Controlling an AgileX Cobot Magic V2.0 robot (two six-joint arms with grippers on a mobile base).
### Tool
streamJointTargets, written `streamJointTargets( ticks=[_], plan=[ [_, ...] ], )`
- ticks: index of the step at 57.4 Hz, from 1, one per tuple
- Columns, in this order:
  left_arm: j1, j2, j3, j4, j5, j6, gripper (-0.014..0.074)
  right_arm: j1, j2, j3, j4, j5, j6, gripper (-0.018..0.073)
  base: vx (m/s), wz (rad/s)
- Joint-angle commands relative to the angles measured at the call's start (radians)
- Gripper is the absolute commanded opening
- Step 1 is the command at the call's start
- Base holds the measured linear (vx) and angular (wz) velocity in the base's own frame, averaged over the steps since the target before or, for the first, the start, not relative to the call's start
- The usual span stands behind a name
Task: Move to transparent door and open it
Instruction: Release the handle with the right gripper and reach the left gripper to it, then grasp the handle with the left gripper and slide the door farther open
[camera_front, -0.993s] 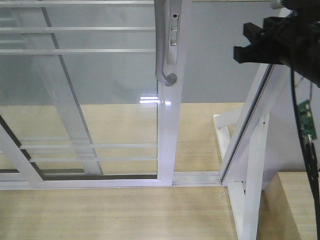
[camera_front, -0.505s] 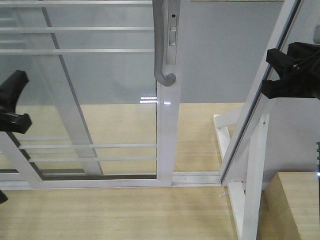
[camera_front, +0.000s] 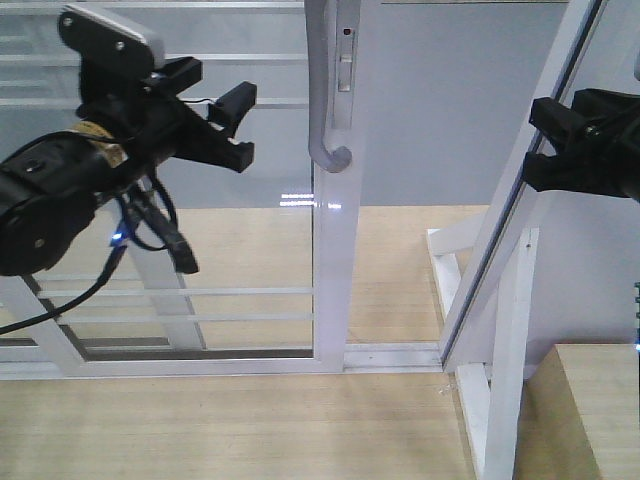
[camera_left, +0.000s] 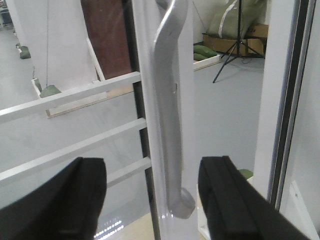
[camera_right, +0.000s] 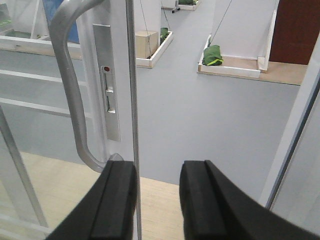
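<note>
The transparent door (camera_front: 338, 260) is a white-framed glass panel with thin horizontal bars, and its curved grey handle (camera_front: 320, 90) is on the right stile. My left gripper (camera_front: 242, 128) is open, level with the handle's lower end and a short way to its left, touching nothing. In the left wrist view the handle (camera_left: 167, 125) stands ahead between the open left gripper (camera_left: 155, 200) fingers. My right gripper (camera_front: 540, 143) hangs open at the right, apart from the door. From the right wrist, the handle (camera_right: 67, 100) lies left of the open right gripper (camera_right: 160, 200).
A slanted white frame post (camera_front: 500, 240) with braces stands to the right of the door. A wooden box (camera_front: 590, 410) sits at the bottom right. The floor track (camera_front: 390, 355) runs along the door's base. A second glass panel (camera_front: 165, 290) lies behind on the left.
My left arm has come up from the left edge to beside the handle. My right gripper shifted to the right earlier and has since held still.
</note>
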Motion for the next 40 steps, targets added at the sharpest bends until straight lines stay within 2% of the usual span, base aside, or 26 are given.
streamJointTargets(
  ticks=[1,15,33,40],
  plan=[
    [-0.026,0.043,-0.101,-0.006,-0.108,-0.006,0.0526,-0.004,-0.016,-0.029,0.003,-0.047,-0.002,0.0302,0.0,0.0],
    [-0.037,0.242,-0.318,-0.014,-0.107,-0.006,0.0525,-0.004,-0.016,-0.029,0.003,-0.047,-0.002,0.0302,0.0,0.0],
    [-0.036,0.403,-0.543,-0.02,-0.055,-0.001,0.0525,-0.004,-0.016,-0.029,0.008,-0.047,-0.002,0.0302,0.0,0.0],
    [-0.03,0.456,-0.621,-0.024,-0.047,0.03,0.0525,-0.004,-0.016,-0.029,0.029,-0.047,-0.002,0.0302,0.0,0.0]
  ],
)
